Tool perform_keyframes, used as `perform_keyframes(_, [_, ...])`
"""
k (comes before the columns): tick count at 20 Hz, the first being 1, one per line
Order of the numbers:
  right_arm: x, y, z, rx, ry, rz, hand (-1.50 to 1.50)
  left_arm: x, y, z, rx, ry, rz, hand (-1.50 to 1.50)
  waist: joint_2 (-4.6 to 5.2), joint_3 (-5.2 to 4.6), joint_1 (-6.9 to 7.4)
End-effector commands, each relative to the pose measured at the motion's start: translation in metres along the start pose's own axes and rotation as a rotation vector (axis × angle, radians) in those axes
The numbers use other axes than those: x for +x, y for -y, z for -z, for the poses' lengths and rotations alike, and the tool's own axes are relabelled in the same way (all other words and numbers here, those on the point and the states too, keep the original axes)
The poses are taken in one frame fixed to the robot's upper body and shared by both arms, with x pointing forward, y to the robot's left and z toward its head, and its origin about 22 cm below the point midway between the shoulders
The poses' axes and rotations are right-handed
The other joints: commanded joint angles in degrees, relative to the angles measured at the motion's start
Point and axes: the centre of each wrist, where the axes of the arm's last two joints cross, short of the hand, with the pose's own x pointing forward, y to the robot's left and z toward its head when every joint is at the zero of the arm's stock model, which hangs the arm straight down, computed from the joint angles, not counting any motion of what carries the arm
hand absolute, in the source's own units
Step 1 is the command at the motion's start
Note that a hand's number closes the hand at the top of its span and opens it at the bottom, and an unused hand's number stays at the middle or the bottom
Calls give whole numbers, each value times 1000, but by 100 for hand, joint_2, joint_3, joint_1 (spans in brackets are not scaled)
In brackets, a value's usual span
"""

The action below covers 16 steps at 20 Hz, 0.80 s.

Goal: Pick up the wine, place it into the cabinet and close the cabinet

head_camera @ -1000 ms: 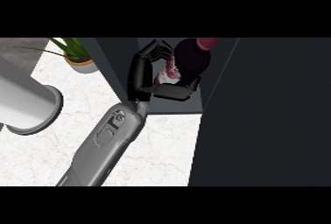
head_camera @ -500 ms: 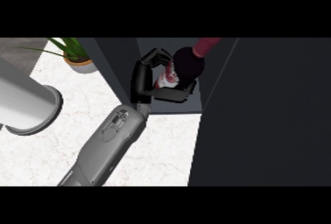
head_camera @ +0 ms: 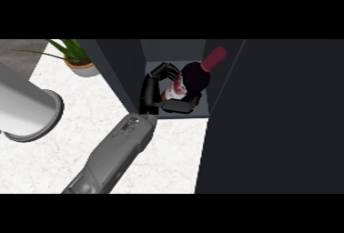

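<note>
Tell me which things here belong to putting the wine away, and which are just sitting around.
Part of the job:
wine bottle, gripped by the left hand
cabinet, open, with the bottle inside it

Just lying about:
potted plant, beside the cabinet
grey cylinder, at the counter's left

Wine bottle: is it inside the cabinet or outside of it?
Inside. The wine bottle is between the cabinet walls, above its floor, with the left hand curled round it.

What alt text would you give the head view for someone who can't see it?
The robot's left hand holds a wine bottle inside an open dark cabinet; a potted plant stands on the white counter to its left.
</note>
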Motion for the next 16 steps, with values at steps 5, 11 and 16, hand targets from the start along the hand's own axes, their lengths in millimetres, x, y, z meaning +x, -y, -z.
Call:
perform_keyframes(5, [2, -2, -7, 38, 33, 32, -150, -22, -10, 8, 27, 15, 72, 150, 15, -2, 7])
perform_keyframes(11, [9, 10, -3, 52, 39, 36, -150, -32, -18, 11, 86, 9, 28, 150, 36, -2, -53])
perform_keyframes(16, [4, 4, -9, 56, 39, 56, -150, -32, -25, 19, 130, -21, -63, 150, 38, -2, -59])
